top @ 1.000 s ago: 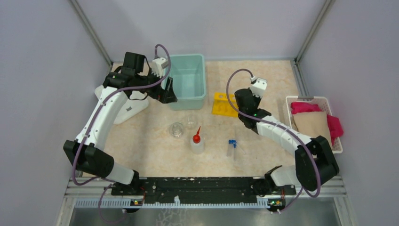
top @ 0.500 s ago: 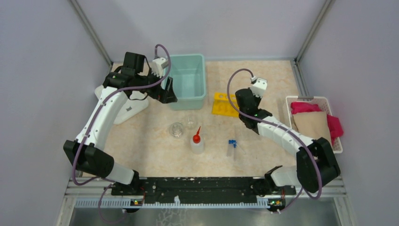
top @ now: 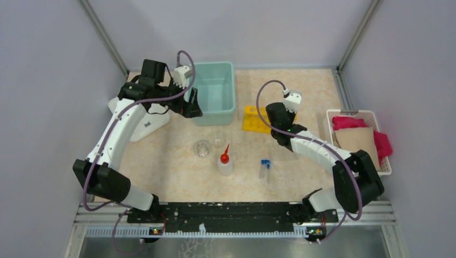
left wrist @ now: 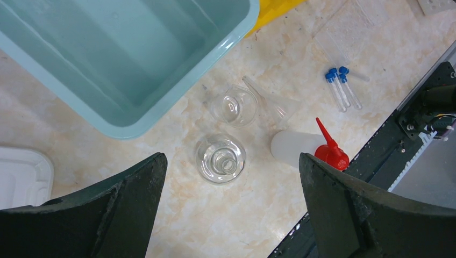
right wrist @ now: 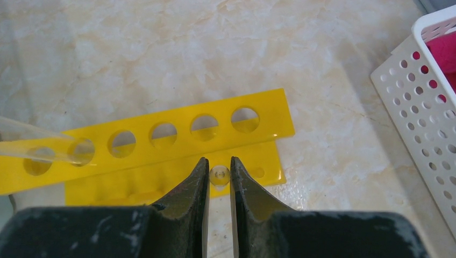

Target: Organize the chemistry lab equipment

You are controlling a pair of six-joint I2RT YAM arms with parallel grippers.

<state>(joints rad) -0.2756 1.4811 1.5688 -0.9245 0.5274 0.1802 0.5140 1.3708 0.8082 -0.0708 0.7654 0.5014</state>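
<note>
My right gripper (right wrist: 219,166) is shut on a clear test tube (right wrist: 219,175), seen end-on just above the yellow holed rack (right wrist: 161,134). One more tube (right wrist: 32,148) leans in a rack hole at the left. In the top view the right gripper (top: 275,124) hovers at the rack (top: 253,119). Four blue-capped tubes (top: 264,167) lie on the table. Two glass cups (top: 201,148) (top: 218,138) and the red-nozzled squeeze bottle (top: 225,163) stand mid-table. My left gripper (top: 189,107) is open and empty, high beside the teal bin; its view looks down on both cups (left wrist: 221,158).
A teal bin (top: 215,91) stands at the back centre. A white basket (top: 333,115) of pink and brown cloths is at the right edge. A white object (top: 148,123) lies under the left arm. The black rail (top: 226,209) runs along the near edge.
My right arm has shifted slightly left over the rack with the tube in it. The left arm has not moved.
</note>
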